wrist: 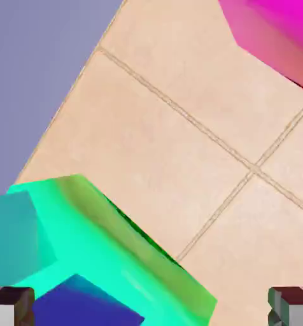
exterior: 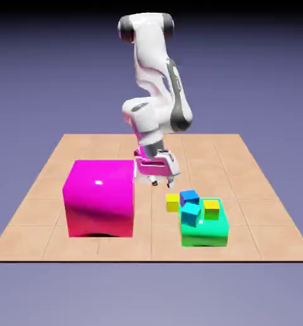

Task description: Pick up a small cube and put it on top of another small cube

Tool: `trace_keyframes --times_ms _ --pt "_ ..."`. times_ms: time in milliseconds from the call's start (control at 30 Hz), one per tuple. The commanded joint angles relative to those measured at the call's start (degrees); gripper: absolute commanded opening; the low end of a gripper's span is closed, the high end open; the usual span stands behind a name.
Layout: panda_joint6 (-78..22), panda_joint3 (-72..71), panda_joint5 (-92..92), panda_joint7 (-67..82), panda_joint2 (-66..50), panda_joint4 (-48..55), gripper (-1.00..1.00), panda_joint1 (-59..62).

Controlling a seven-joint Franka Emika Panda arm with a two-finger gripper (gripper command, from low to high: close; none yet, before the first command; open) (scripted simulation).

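The small lemon-yellow cube (exterior: 172,202) stands on the tiled desk (exterior: 262,239), a little toward the exterior view's right of the desk's middle and rather closer to the near edge than the far edge. It is just beside the far corner of a low green block (exterior: 205,238) on the exterior view's left. A golden-yellow cube (exterior: 211,209), a blue cube (exterior: 189,197) and a cyan cube (exterior: 191,214) are gathered at the green block. A large magenta block (exterior: 100,197) sits toward the desk's left edge, well apart.

The claw (exterior: 162,184) hangs above the desk, beyond the lemon-yellow cube, its fingers spread wide with nothing between them. The hand view does not show that cube.

The cube looks light and stiff, with smooth faces that might slip if pinched off-centre; it seems unlikely to break. Two opposite upright faces, gripped squarely at mid-height, look the best hold. The blue cube and green block crowd one side, so a finger could knock them.
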State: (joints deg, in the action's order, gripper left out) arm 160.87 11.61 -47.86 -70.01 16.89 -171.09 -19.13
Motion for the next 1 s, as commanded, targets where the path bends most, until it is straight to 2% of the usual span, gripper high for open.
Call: trace_keyframes --times_ms 0,267,700,733,967 --pt "-0.7 0.6 -2.5 -1.4 -0.8 -0.5 0.00 -1.0" --pt "-5.3 4.7 -19.4 -11.1 -6.4 -4.1 0.00 -7.5" --pt "-8.1 0.9 -51.6 15.1 -27.9 5.8 0.00 -11.4" --pt "-8.1 0.9 -51.6 15.1 -27.9 5.8 -1.00 -11.4" --pt "-6.8 2.7 -36.6 3.0 -17.9 1.2 -1.00 -9.6"
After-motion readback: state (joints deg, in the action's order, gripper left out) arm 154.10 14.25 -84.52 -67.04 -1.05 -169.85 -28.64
